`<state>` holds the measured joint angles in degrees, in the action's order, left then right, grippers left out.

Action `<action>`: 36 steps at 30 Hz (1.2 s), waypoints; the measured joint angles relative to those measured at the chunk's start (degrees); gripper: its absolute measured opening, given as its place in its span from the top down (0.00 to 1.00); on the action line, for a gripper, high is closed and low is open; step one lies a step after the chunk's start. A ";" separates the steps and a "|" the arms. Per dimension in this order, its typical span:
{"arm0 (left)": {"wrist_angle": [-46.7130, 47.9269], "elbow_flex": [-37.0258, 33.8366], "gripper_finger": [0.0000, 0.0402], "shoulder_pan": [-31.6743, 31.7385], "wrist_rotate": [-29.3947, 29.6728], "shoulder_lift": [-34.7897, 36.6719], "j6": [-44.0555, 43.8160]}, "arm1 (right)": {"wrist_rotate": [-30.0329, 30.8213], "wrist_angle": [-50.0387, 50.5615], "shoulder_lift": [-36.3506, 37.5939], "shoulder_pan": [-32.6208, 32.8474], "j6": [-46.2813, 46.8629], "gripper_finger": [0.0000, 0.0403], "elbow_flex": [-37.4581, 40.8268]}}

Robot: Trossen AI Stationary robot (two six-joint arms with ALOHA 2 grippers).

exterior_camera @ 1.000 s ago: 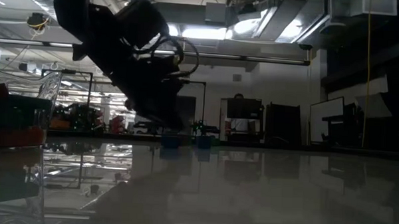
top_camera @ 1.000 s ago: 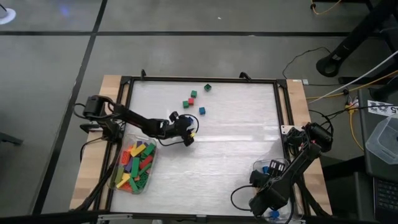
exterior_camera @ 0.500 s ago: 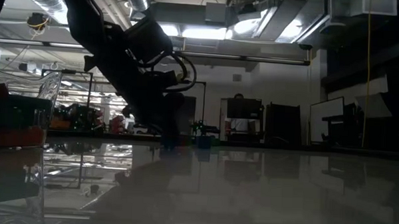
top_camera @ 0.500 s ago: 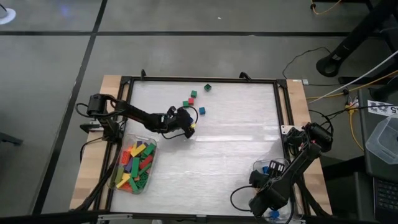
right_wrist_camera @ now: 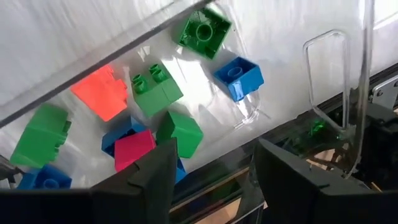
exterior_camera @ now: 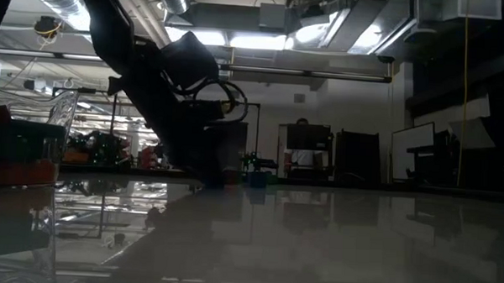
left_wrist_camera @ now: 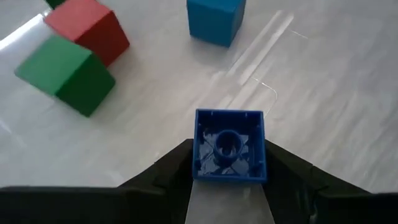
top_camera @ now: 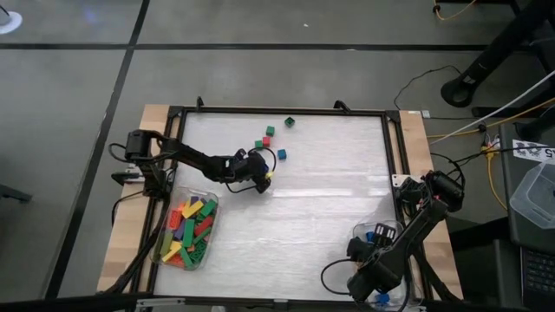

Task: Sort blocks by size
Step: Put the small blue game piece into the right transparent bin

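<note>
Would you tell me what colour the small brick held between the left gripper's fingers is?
Blue: the small brick in the left gripper shows best in the left wrist view.

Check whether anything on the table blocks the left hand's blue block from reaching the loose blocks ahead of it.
Nothing visible does. The left hand holds the blue block; bare table lies between it and the loose blue, red and green blocks.

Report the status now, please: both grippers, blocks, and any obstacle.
Left gripper shut on small blue block, near loose blocks. Right gripper open, empty, over clear tub of small blocks. No obstacle seen.
</note>
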<state>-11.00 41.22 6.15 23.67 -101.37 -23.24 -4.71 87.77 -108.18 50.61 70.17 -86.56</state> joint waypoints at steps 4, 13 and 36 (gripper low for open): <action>-0.59 -0.01 0.63 0.02 0.03 0.01 3.37 | 2.27 -0.59 -0.04 0.00 -0.17 0.48 -0.47; -3.54 -0.01 0.69 -1.18 -6.09 0.01 5.76 | 11.72 2.01 -0.04 0.02 -5.23 0.48 -8.92; -49.58 0.03 0.67 -11.58 -44.80 0.10 -5.64 | 54.01 -30.44 -0.04 -13.80 -59.25 0.48 -11.02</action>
<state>-60.59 41.25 -5.43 -21.12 -101.27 -28.88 49.30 57.32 -108.22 36.81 10.93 -97.58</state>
